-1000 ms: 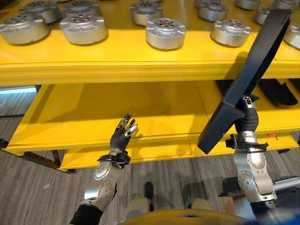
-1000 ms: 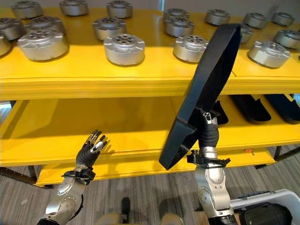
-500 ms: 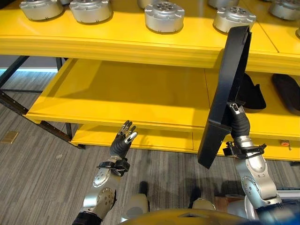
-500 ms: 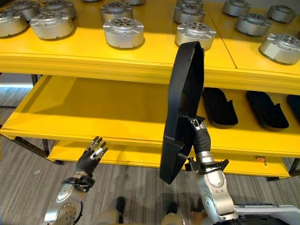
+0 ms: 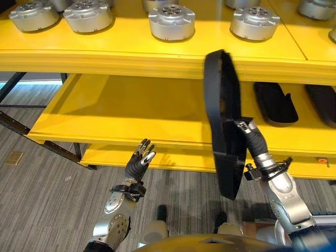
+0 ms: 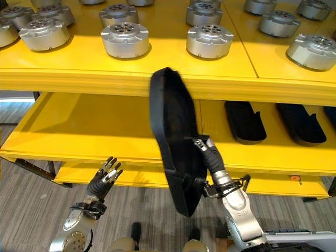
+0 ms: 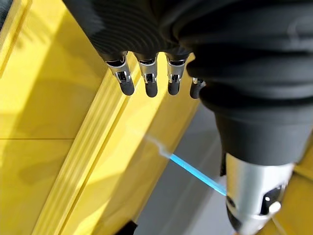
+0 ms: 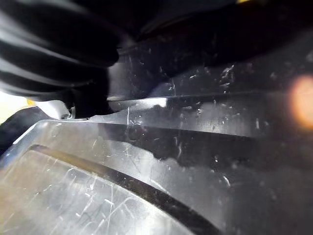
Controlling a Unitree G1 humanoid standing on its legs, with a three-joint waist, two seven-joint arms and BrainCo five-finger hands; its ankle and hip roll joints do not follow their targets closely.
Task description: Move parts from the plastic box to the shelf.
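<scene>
Yellow shelf point(image 5: 157, 58) spans the view, top level carrying a row of round silver parts point(image 5: 171, 22). Left hand point(image 5: 140, 159) hovers low in front of the lower level's front edge, fingers straight and spread, holding nothing. Middle-right: long black part point(image 5: 223, 121) stands nearly upright in front of the shelf edge, its middle near the right hand point(image 5: 247, 131). Right hand's fingers sit behind the part, so I cannot tell how they close, though the part seems carried by it. Further right, three similar black parts point(image 5: 275, 103) lie flat on the lower level. Step looks like mid-carry toward the shelf. Next move likely calls for tipping the part flat and sliding it onto the lower level beside the others, clearing the top level's front lip.
</scene>
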